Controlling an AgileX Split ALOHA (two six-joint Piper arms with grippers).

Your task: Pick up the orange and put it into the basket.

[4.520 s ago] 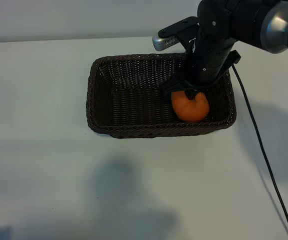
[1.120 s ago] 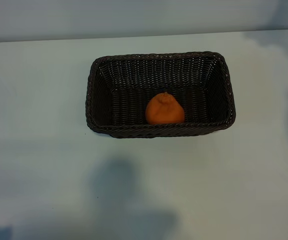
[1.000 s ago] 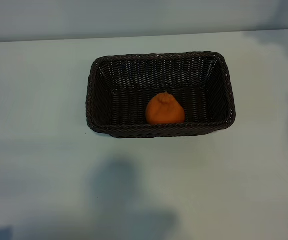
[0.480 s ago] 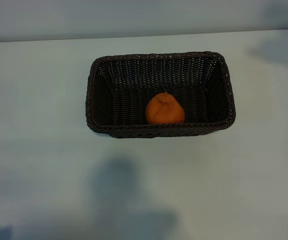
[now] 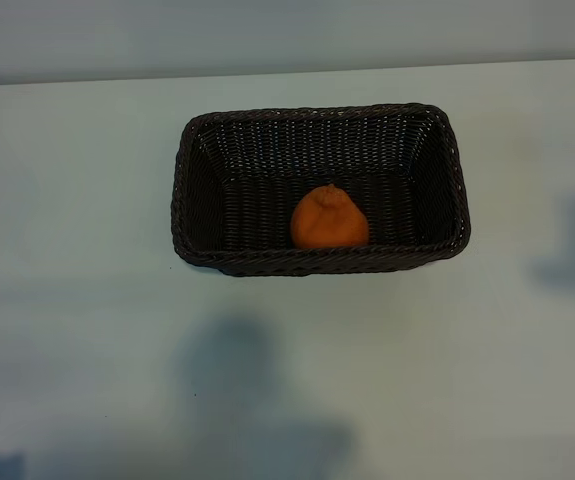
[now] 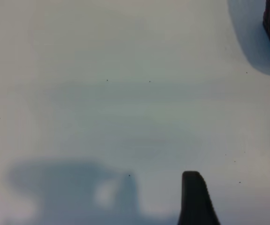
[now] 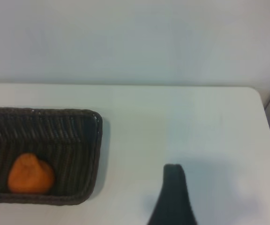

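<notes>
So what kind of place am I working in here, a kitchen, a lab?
Most likely a lab or test bench, not a kitchen. There is only a bare white table against a plain pale wall, holding one wicker basket with an orange in it and nothing else of a household sort.

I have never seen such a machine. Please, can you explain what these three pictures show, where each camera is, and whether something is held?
It is a robot with two arms at a white table. One camera looks down from outside; neither arm shows there. It shows a dark wicker basket with an orange inside, near its front wall. The other two cameras sit on the wrists. The right wrist view shows one dark finger of the right end effector, away from the basket. The left wrist view shows a finger of the left end effector over bare table. Both end effectors are open; nothing is held.
</notes>
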